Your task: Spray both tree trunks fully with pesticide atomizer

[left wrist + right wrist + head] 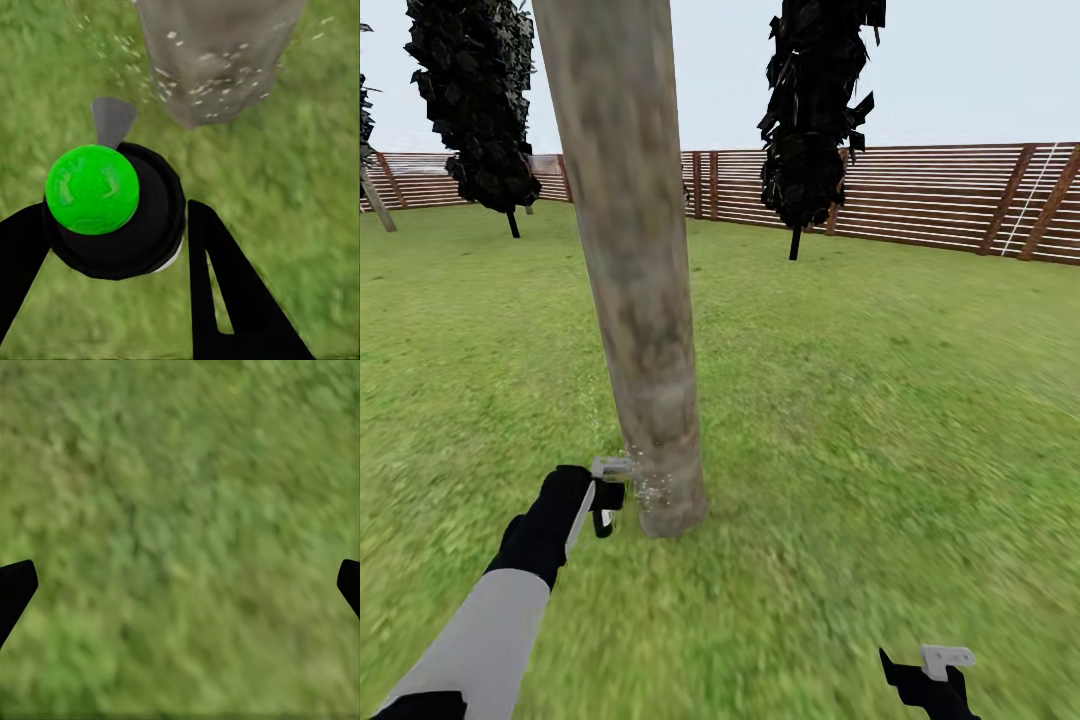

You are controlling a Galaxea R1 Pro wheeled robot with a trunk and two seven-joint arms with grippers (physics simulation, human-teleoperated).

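Atomizer in left pincer mists the trunk base.

head: forward-down, tree trunk near | left wrist: same trunk base close | right wrist: grass

Tree trunk stands just ahead of the left gripper; open grass lies beside it.
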